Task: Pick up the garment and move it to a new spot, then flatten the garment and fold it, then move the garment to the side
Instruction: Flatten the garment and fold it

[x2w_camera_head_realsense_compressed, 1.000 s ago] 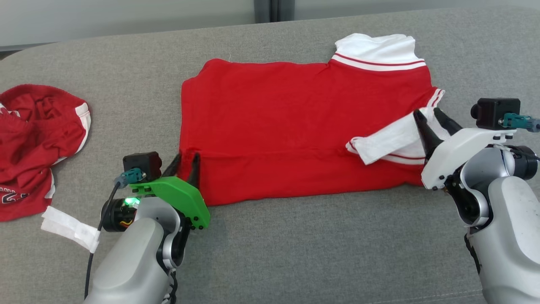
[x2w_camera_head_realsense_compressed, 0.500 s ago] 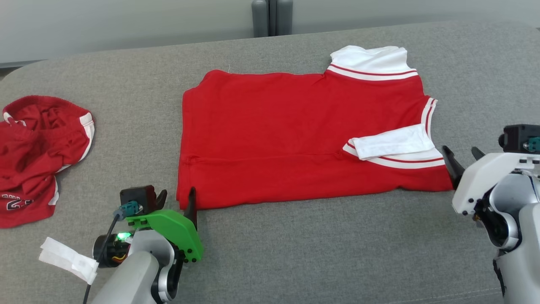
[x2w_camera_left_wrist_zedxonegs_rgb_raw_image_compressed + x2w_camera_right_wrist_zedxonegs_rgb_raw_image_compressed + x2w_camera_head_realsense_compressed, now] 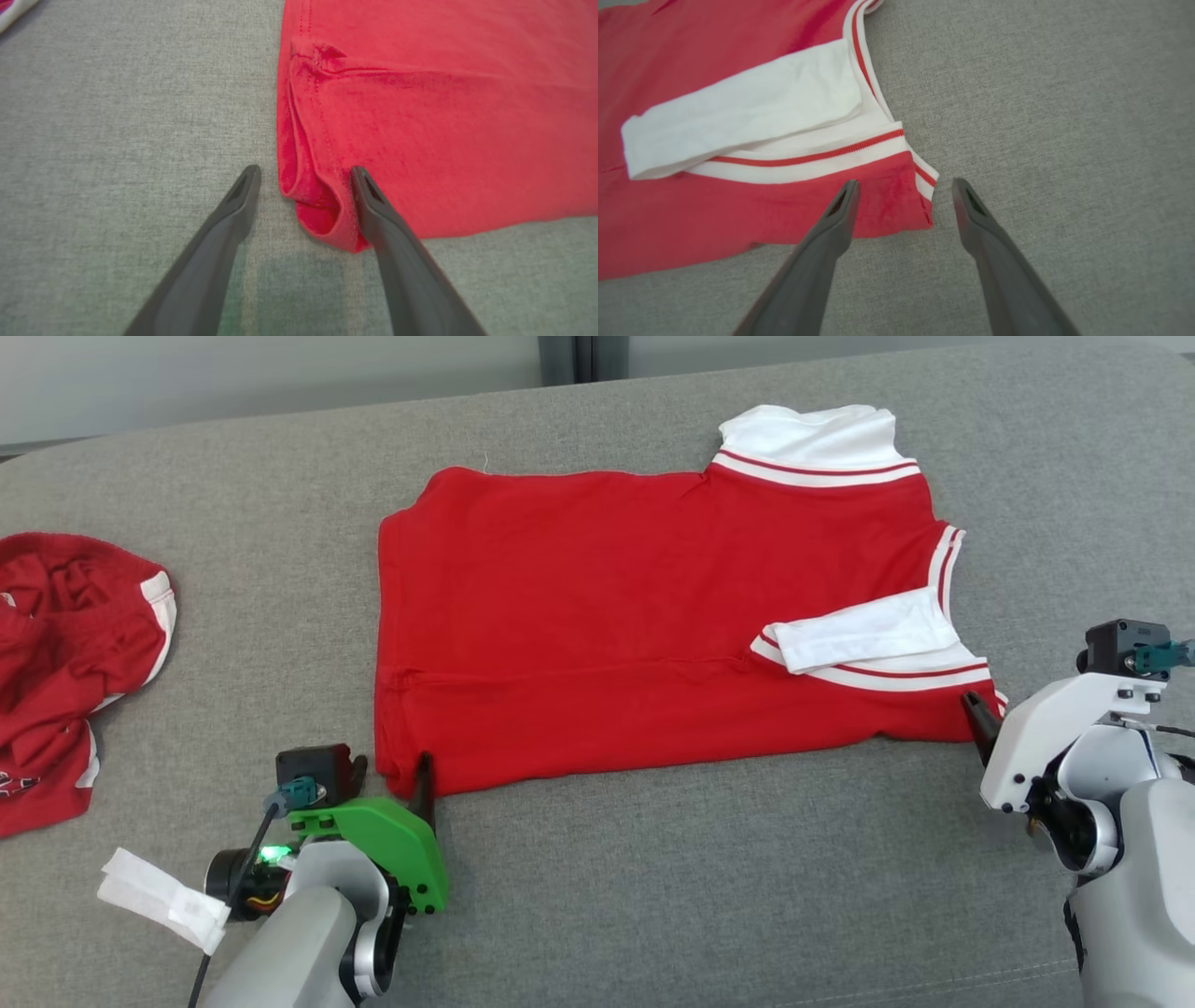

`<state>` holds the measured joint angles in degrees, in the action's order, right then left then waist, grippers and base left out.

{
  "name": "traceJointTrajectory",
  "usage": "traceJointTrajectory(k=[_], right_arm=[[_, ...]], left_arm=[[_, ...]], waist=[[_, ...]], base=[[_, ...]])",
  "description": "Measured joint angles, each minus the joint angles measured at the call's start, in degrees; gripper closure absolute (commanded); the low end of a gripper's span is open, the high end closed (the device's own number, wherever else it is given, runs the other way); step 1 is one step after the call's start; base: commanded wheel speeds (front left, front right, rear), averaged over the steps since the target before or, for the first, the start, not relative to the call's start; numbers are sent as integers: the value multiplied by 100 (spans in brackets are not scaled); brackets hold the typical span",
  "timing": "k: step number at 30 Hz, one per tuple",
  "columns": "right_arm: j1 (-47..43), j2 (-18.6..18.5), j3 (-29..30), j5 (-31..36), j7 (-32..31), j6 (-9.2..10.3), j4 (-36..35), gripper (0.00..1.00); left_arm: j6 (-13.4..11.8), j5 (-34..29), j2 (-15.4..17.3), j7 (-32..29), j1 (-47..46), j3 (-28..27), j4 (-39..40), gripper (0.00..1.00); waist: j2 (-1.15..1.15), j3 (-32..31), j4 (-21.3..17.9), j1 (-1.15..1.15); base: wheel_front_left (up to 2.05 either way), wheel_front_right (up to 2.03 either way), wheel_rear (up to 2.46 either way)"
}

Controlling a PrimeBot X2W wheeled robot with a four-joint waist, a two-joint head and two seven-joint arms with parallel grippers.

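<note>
A grey fabric surface (image 3: pixel 653 896) runs back to a pale wall (image 3: pixel 280 373) at the far edge. The left claw (image 3: pixel 392 770) rests low on it at the near left. Its two dark fingers (image 3: pixel 233 210) are spread wide and grip nothing. The near left corner of the red garment (image 3: pixel 607 616) lies loose between them, bunched into a small fold. The right claw (image 3: pixel 904 184) is just as wide open and empty at the near right. The garment's white-trimmed near right corner sits between its fingers.

The garment lies spread flat across the middle of the surface, with one white sleeve (image 3: pixel 808 434) at the far right. A white sleeve (image 3: pixel 864 635) is folded inward over the red cloth near the right claw. Well apart at the far left, a second red garment (image 3: pixel 65 644) lies crumpled. A white tag (image 3: pixel 159 896) hangs from the left arm's cable.
</note>
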<state>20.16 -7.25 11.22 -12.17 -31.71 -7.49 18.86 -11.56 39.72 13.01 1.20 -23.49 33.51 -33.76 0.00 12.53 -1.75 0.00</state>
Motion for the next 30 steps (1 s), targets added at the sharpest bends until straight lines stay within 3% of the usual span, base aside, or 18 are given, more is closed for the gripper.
traceJointTrajectory(k=[10,11,12,13,22,30], right_arm=[[370,43,163,170,-157,1,855,0],[371,38,162,170,-157,1,870,89],[374,37,164,170,-155,1,882,100],[374,37,163,169,-148,0,889,100],[-17,115,379,-22,-143,-5,403,100],[-915,249,522,-196,-788,-5,-715,100]], left_arm=[[108,-34,-59,-82,-195,135,-144,0],[129,-25,-65,-132,-210,149,-157,24],[153,-13,-71,-170,-222,165,-171,61],[188,-4,-74,-203,-236,181,-187,100],[397,313,-82,-381,85,177,-135,100],[278,581,176,-701,820,145,645,100]], waist=[[0,197,162,0],[0,204,172,0],[0,208,183,0],[0,203,189,0],[0,-105,200,0],[0,-516,173,0]], base=[[0,0,0],[0,0,0],[0,0,0],[0,0,0],[0,0,0],[0,0,0]])
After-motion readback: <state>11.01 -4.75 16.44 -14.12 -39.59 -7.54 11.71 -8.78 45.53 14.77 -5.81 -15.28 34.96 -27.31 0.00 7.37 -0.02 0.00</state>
